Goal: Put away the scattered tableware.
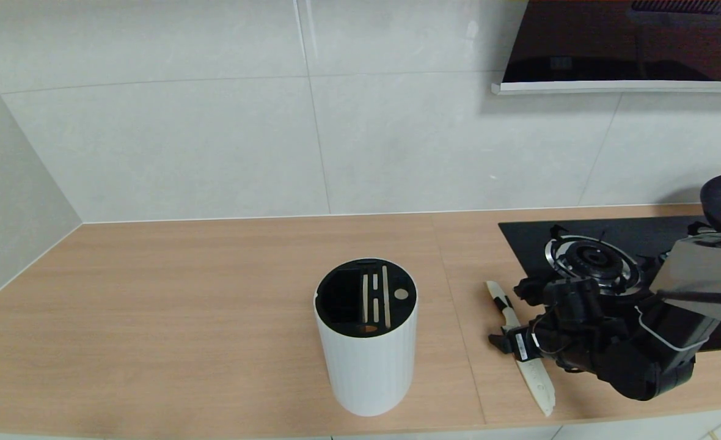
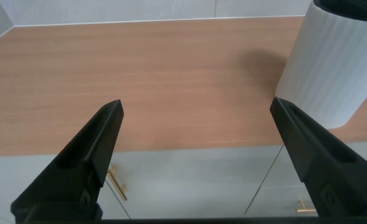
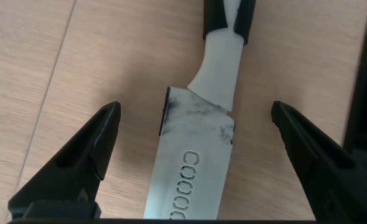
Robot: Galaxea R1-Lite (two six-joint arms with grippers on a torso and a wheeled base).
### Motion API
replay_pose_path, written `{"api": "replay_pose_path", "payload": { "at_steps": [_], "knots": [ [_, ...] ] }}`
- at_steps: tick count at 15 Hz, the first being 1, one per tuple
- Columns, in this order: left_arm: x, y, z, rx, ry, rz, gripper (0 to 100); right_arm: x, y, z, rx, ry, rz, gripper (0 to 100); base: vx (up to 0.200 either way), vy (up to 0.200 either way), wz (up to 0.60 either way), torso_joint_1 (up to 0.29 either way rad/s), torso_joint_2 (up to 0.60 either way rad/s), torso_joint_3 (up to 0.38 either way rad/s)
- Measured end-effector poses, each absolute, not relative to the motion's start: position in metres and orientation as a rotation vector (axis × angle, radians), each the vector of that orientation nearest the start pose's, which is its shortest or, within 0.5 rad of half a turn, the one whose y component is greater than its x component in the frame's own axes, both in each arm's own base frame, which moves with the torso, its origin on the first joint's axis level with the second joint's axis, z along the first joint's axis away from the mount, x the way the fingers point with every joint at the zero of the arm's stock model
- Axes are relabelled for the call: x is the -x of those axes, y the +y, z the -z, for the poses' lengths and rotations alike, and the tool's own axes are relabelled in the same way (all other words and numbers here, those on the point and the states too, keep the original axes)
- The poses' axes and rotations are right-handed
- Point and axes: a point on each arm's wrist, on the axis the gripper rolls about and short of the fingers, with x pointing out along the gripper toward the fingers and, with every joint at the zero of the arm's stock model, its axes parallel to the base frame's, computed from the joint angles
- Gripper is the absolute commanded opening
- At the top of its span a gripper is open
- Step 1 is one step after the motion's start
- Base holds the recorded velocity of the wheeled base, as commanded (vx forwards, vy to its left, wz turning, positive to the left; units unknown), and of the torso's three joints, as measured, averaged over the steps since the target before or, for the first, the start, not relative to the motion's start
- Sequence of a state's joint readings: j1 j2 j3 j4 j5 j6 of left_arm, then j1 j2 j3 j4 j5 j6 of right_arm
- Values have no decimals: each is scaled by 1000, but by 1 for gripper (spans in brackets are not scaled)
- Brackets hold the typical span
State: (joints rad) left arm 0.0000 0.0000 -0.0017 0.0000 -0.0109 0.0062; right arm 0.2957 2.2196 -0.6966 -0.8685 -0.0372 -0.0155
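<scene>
White knife point(image 3: 199, 149) on countertop point(image 1: 214, 305), right claw point(image 3: 196, 112) astride

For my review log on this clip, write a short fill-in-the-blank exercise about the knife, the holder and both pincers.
1. The white-bladed knife with a black-and-white handle lies flat on the ____ countertop.
2. The right pincer hangs over that knife with its fingers ____.
3. The white ribbed cylindrical holder stands to the robot's ____ of the knife.
4. The left pincer, fingers apart, holds ____.
Missing words: wooden; open; left; nothing.
</scene>
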Motion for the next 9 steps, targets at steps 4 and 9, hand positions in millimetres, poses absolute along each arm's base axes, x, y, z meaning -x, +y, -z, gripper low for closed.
{"api": "replay_pose_path", "payload": {
  "at_steps": [4,9],
  "knots": [
    [23,0,-76,-6,-2,11,100,-332,100,-3,127,649,-247,100,0,0,0,0,0,0],
    [23,0,-76,-6,-2,11,100,-334,101,0,136,650,-223,0,0,0,0,0,0,0]
  ]
}}
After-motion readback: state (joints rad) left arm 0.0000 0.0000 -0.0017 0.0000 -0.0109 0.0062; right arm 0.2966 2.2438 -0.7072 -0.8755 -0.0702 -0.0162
